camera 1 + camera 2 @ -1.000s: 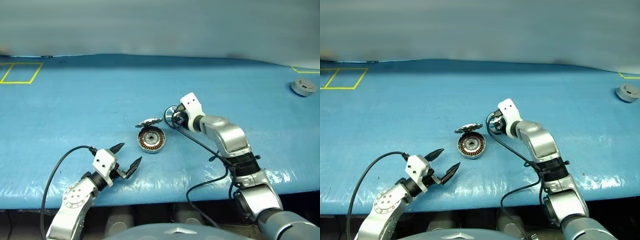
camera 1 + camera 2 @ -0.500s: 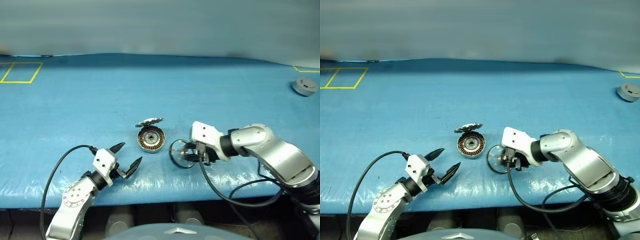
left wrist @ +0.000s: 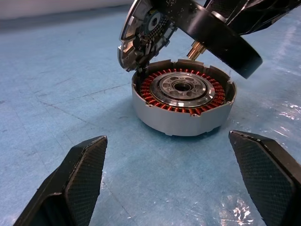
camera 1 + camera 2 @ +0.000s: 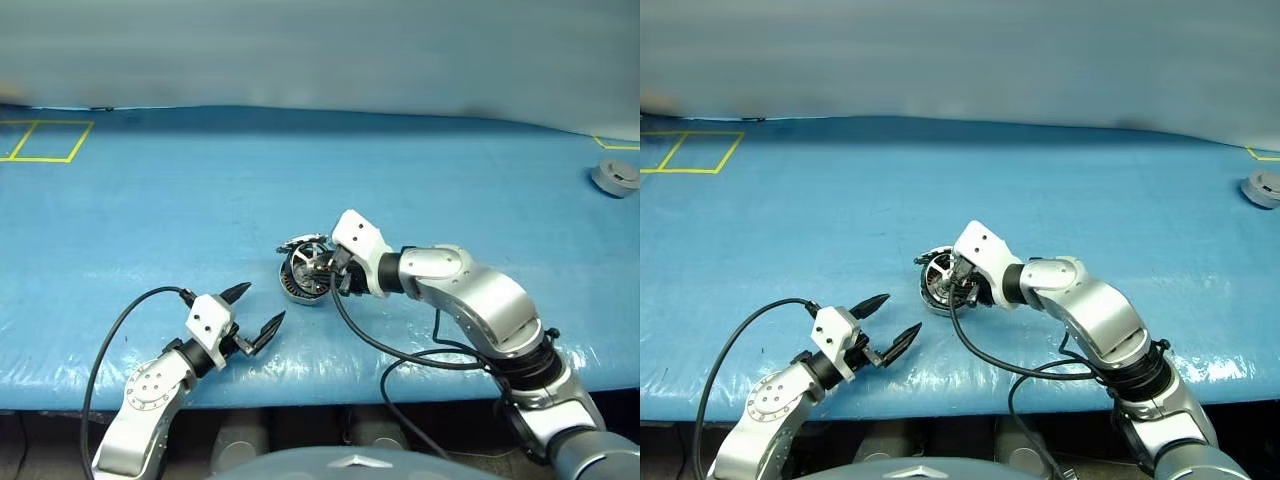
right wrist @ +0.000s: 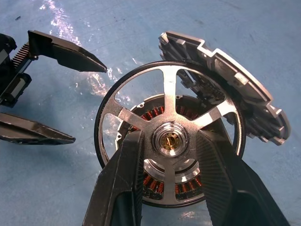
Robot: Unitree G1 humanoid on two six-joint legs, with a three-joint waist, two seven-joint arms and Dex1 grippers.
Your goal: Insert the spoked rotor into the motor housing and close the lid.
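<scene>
The rotor (image 5: 168,141) hangs tilted just above the open housing (image 3: 183,101) on the blue surface (image 4: 150,220), gripped at its hub by the right hand (image 5: 169,155). The lid (image 3: 141,33) stands raised at the housing's far rim. The left hand (image 4: 257,310) waits nearby, fingers spread wide and empty.

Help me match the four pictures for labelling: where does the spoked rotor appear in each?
Left eye view: spoked rotor mid-picture, over the motor housing.
Right eye view: just left of centre.
Left wrist view: top right, tilted above the housing.
Right wrist view: centre, between the right gripper fingers.
Shared landmark: the raised lid.
</scene>
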